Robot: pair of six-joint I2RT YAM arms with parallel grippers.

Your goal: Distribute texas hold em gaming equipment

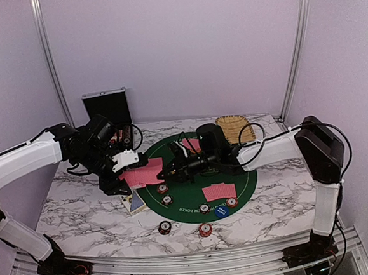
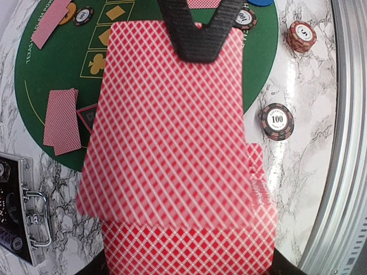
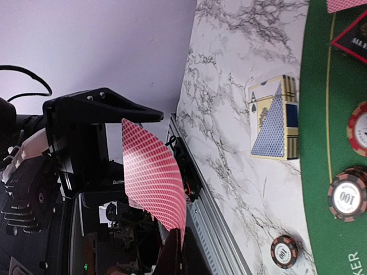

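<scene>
My left gripper is shut on a deck of red-backed cards, held above the table's left side. The top card sticks out from the deck. My right gripper is shut on that card's far edge, and its black fingers show in the left wrist view. In the right wrist view the same card bows upward from my right gripper. Three small piles of cards lie on the green mat. Poker chips sit near the front. A blue button lies on the mat, and the black triangular marker beside the left pile.
A blue and gold card box lies at the mat's left edge. The silver case stands open at the back left and the woven tray at the back right. The table's metal rail runs along the front.
</scene>
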